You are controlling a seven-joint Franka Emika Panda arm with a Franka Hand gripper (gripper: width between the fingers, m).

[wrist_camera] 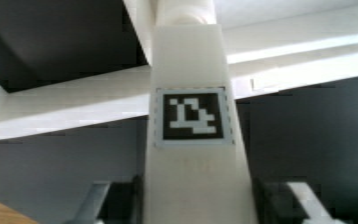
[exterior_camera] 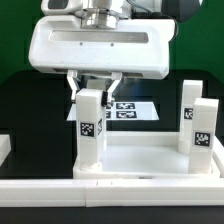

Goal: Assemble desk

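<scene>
The white tabletop (exterior_camera: 145, 157) lies flat with its rim up. One white leg (exterior_camera: 91, 128) with a black-and-white tag stands upright in its corner at the exterior view's left. It fills the middle of the wrist view (wrist_camera: 197, 110). My gripper (exterior_camera: 95, 86) is closed on this leg's top, with a finger on each side. Two more tagged legs (exterior_camera: 190, 108) (exterior_camera: 202, 130) stand upright at the tabletop's right side. The fourth leg is partly in view behind the held one.
The marker board (exterior_camera: 128, 109) lies on the dark table behind the tabletop. A long white rail (exterior_camera: 110, 187) runs along the front, with a white piece (exterior_camera: 5, 150) at the exterior view's left edge.
</scene>
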